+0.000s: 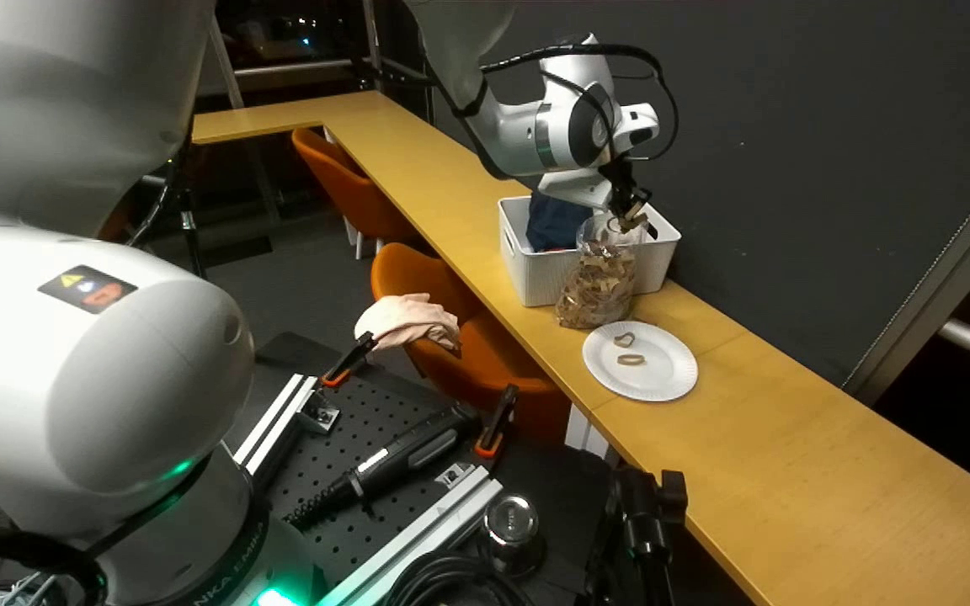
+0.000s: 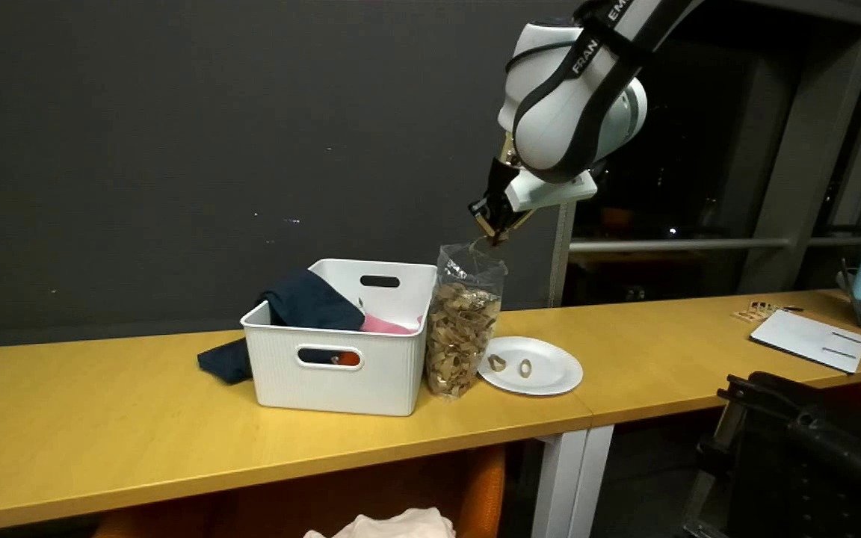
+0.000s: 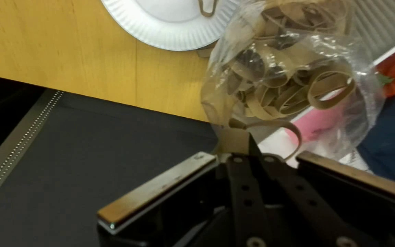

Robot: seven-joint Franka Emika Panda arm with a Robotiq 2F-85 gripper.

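My gripper (image 3: 252,156) is shut on a tan rubber band (image 3: 233,140), whose loops stick out past the fingertips. In an exterior view the gripper (image 2: 496,230) hangs just over the open top of a clear plastic bag (image 2: 464,329), which stands upright, mostly filled with similar bands. Whether the held band touches the bag's rim I cannot tell. A white paper plate (image 1: 641,385) lies beside the bag with two loose bands on it, one of them an oval band (image 1: 631,362). The wrist view cuts off most of the plate (image 3: 165,36).
Against the bag stands a white basket (image 2: 333,392) with dark blue cloth (image 2: 311,302) and something pink (image 2: 382,325) inside. All rest on a long wooden table (image 1: 839,471) along a dark wall (image 1: 805,151). Orange chairs (image 1: 493,362) stand at its front edge.
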